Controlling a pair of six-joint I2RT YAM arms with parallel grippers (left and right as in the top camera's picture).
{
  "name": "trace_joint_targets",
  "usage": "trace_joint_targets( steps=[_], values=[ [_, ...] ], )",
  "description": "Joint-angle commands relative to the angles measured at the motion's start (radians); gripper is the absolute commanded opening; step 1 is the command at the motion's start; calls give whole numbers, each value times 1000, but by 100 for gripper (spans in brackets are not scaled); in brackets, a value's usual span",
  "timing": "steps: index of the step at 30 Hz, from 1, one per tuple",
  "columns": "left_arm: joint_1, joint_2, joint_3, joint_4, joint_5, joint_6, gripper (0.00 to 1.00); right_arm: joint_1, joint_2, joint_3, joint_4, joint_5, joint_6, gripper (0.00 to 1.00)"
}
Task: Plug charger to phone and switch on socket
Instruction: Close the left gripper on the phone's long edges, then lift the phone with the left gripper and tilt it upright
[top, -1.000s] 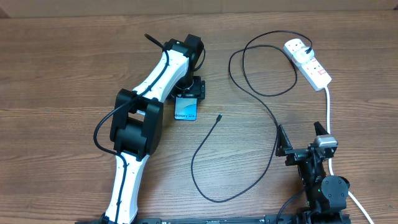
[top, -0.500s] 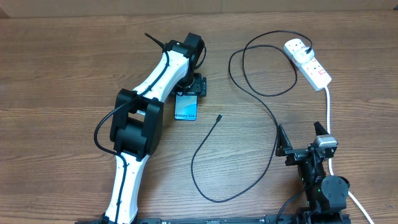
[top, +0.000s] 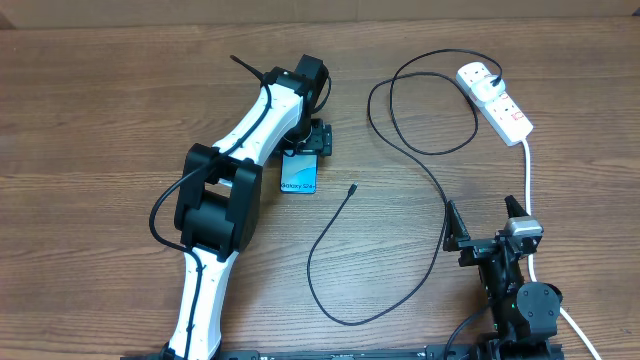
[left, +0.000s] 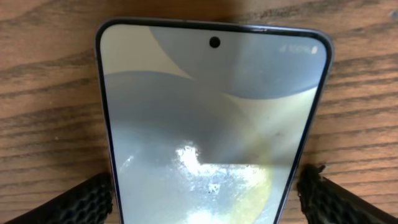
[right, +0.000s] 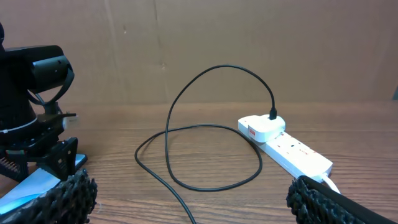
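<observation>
The phone (top: 298, 177) lies flat on the wooden table, its light blue screen up, and it fills the left wrist view (left: 211, 112). My left gripper (top: 304, 148) is open right above its far end, with one finger on each long side (left: 205, 199). The charger's connector tip (top: 352, 188) lies loose just right of the phone. Its black cable (right: 224, 66) loops across the table to a white adapter (right: 261, 127) plugged into the socket (top: 497, 102), also in the right wrist view (right: 292, 152). My right gripper (top: 487, 225) is open and empty near the front edge.
The power strip's thick white cord (top: 528, 170) runs down the right side, past my right gripper. The black cable makes a big loop in the middle (top: 345, 320). A brown cardboard wall (right: 249, 37) stands behind the table.
The left wrist has shifted very slightly to the left over the phone. The phone, the cable and the right arm have not moved.
</observation>
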Motion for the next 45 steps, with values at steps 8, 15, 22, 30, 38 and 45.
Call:
trace_joint_targets(
  steps=[8, 15, 22, 30, 38, 45],
  values=[
    [0, 51, -69, -20, -30, -11, 88, -3, -8, -10, 6, 13, 3, 100],
    [0, 52, -88, -12, -30, -10, 81, -3, -8, -10, 6, 13, 3, 100],
    [0, 52, -88, -12, -29, -11, 76, -3, -8, -10, 6, 13, 3, 100],
    [0, 52, -55, -66, -21, -11, 66, -3, -8, -10, 6, 13, 3, 100],
    [1, 51, 95, -195, 41, -14, 67, -3, -8, -10, 6, 13, 3, 100],
    [2, 51, 226, -292, 229, -9, 66, -3, -8, -10, 6, 13, 3, 100]
  ],
)
